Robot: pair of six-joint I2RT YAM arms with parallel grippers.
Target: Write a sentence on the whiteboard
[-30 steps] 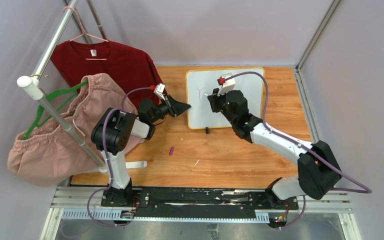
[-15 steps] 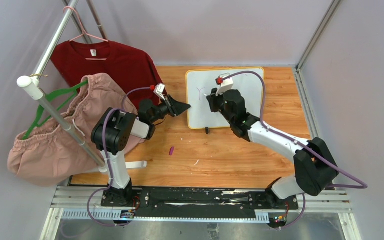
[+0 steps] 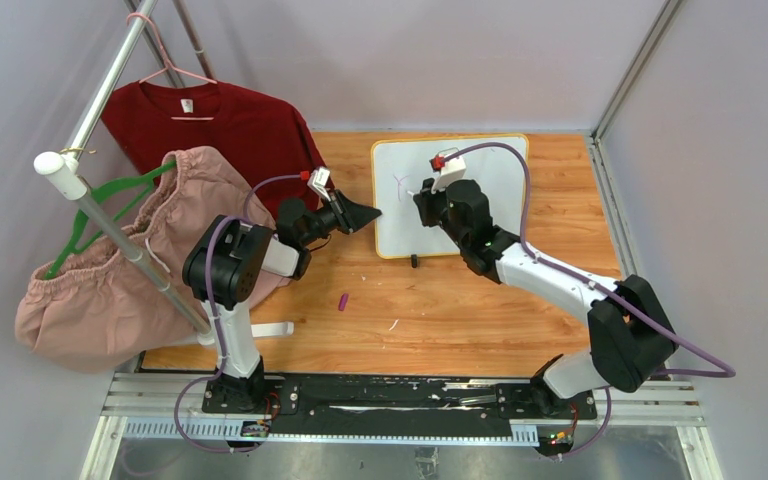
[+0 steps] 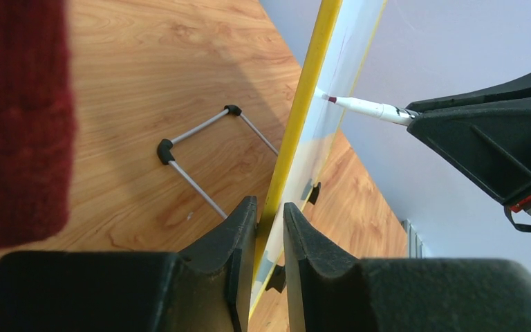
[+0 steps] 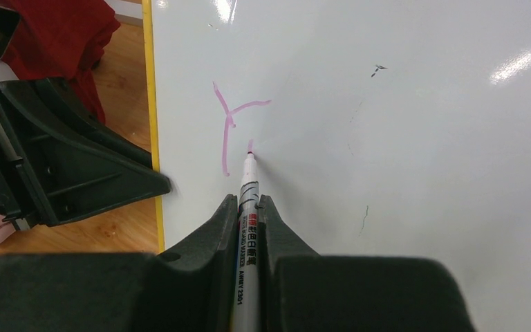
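On the wooden desk [image 3: 440, 310] the whiteboard [image 3: 392, 225] stands at one o'clock. The left tool [image 4: 269, 214] pinches its nine o'clock edge. The right tool [image 5: 247, 207] clamps a marker [image 5: 249, 181], tip touching beside the sentence [image 5: 229, 121], so far only "Y". Light, even pressure should suit the next letter.

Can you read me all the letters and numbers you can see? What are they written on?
"Y": a purple marker letter on the white board with the yellow frame. The tiny stroke beside it is no letter yet.
"2301": black print on the white marker pen. The rest of that print is too small to be sure of.
White neck label of the dark red T-shirt: too small to read.
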